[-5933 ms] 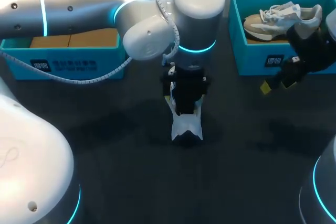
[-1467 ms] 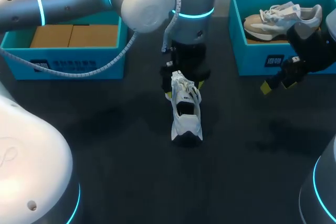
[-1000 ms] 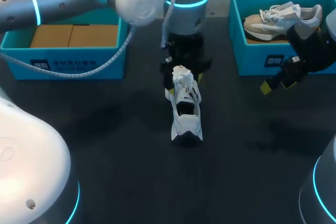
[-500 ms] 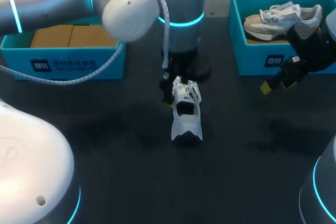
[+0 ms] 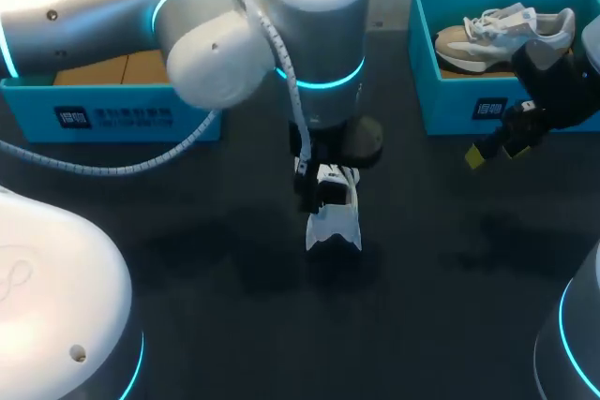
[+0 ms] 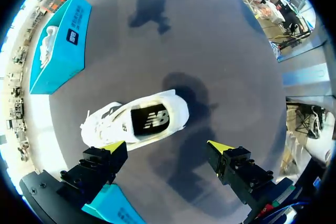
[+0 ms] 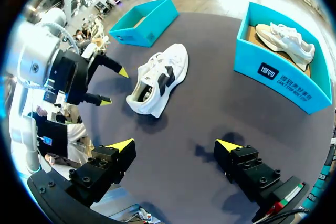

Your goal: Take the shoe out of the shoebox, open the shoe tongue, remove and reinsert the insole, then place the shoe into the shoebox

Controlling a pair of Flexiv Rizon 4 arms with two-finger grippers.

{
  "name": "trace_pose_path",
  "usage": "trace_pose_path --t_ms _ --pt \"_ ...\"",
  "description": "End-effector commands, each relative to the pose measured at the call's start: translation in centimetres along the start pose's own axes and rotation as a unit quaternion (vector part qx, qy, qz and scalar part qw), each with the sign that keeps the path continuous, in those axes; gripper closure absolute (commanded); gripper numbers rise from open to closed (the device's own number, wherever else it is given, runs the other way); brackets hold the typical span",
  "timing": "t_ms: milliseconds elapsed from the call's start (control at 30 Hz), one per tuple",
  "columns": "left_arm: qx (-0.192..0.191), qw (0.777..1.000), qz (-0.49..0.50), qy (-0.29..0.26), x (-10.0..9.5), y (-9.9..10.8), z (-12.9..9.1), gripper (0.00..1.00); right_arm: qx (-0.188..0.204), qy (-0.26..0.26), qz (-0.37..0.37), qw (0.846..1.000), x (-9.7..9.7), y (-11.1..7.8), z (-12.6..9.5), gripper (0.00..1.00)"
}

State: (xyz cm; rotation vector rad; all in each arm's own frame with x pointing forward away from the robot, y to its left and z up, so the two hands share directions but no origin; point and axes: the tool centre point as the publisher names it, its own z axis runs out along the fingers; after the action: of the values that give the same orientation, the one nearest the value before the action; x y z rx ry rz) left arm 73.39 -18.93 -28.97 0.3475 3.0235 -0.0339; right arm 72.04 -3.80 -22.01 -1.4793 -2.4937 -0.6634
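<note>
Now the left arm is off the tongue and back over the shoe.
Left gripper (image 6: 167, 146) hangs directly above the white shoe (image 5: 334, 217), jaws spread, holding nothing. The shoe stands on the table with its dark insole (image 6: 150, 120) exposed, so pulling it out looks next. Right gripper (image 7: 176, 144) sits well apart from the shoe, also spread.

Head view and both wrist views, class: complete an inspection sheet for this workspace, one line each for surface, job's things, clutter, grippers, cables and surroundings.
Surface: dark table.
Job's things: white lace-up sneaker upright on the table's middle; teal cardboard shoebox at the right holds a beige-and-white sneaker.
Clutter: second open teal box at the left, brown cardboard inside.
Grippers: left gripper open, above the white sneaker, not touching; right gripper open, empty, in front of the shoebox.
Cables: white coiled cable looping beside the second box.
Surroundings: hall with people and equipment.
</note>
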Motion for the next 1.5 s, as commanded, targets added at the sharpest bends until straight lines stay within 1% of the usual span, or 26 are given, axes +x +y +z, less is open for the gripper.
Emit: trace_pose_path --t_ms 33,133,300,367,500,600,867,1100,1200,1333,1500 --pt "0.005 1.000 -0.016 -0.018 1.1 -0.3 0.9 0.00 0.001 0.000 0.000 1.000 0.0 0.0 0.1 0.00" --pt "0.010 0.999 -0.028 -0.029 1.9 -1.1 1.0 0.00 0.001 0.000 0.000 1.000 0.0 0.0 0.1 0.00" --pt "0.026 0.998 -0.047 -0.018 2.6 -2.0 1.8 0.00 0.001 0.000 0.000 1.000 0.0 0.0 0.1 0.00" --pt "0.025 0.998 -0.055 -0.018 2.8 -2.3 2.3 0.00 0.001 0.000 0.000 1.000 0.0 0.0 0.1 0.00" --pt "0.028 0.997 -0.069 -0.017 2.9 -2.5 3.4 0.00 0.001 0.000 0.000 1.000 0.0 0.0 0.1 0.00" --pt "0.029 0.996 -0.079 -0.008 2.6 -2.6 4.2 0.00 0.001 0.000 0.000 1.000 0.0 0.0 0.1 0.00" --pt "0.015 0.997 -0.079 0.009 1.9 -3.5 6.4 0.00 0.001 0.000 0.000 1.000 0.0 0.0 0.1 0.00" --pt "0.002 0.997 -0.079 0.025 2.1 -3.9 8.4 0.00 0.001 0.000 0.000 1.000 0.0 0.0 0.1 0.00" --pt "-0.002 0.996 -0.081 0.031 1.9 -3.8 9.1 0.00 0.001 0.000 0.000 1.000 0.0 0.0 0.1 0.00" --pt "-0.013 0.996 -0.085 0.036 1.9 -3.9 9.9 0.00 0.001 0.000 0.000 1.000 0.0 0.0 0.1 0.00" --pt "-0.019 0.995 -0.089 0.041 1.9 -3.7 10.5 0.00 0.001 0.000 0.000 1.000 0.0 0.0 0.1 0.00"
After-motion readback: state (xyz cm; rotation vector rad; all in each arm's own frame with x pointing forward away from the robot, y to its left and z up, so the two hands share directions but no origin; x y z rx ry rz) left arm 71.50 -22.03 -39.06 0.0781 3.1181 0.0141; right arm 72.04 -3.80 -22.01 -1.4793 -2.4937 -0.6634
